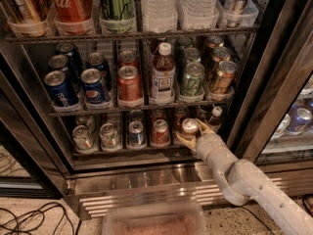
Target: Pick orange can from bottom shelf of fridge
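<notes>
The orange can (189, 127) stands at the front of a right-hand lane on the bottom shelf (122, 152) of the fridge (146, 192). It has a silver top. My gripper (193, 134) reaches in from the lower right. Its pale fingers (183, 141) sit on either side of the can and are closed on it. A red can (160, 131) of the same size stands just left of it. A small bottle (214, 115) stands behind and to the right.
A blue can (136, 132) and two silver cans (109, 135) fill the left lanes of the bottom shelf. The rack above holds Pepsi cans (58, 88), a bottle and green cans. The dark door frame (274, 82) is close on the right. A pinkish tray (154, 222) lies below.
</notes>
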Robot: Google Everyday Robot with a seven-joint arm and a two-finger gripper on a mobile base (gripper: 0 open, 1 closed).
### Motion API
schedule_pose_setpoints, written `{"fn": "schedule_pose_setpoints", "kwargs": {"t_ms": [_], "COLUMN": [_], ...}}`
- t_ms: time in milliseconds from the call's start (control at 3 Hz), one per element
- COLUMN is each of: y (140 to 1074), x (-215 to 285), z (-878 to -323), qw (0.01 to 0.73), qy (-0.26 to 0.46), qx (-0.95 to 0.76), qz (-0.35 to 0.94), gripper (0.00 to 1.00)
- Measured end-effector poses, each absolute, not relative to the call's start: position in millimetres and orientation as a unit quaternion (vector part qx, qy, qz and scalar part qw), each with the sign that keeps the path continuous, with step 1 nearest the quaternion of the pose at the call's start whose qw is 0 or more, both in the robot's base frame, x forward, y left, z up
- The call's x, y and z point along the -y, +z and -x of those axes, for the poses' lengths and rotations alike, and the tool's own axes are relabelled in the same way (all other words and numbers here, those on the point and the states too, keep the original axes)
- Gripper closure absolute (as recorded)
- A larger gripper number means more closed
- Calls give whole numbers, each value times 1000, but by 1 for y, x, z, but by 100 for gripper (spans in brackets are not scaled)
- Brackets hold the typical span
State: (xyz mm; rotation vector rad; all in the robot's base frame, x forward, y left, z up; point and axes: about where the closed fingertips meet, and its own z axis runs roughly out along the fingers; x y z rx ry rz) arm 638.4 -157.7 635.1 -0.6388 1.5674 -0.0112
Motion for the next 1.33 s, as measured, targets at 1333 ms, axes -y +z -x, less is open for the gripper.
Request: {"fn": "schedule_pose_setpoints", "kwargs": {"t_ms": [1333], "y": [661], "x": [136], "z": [-614], "qw": [638], "qy": [41], "qx": [-692], "qz": [335], "gripper": [100]}}
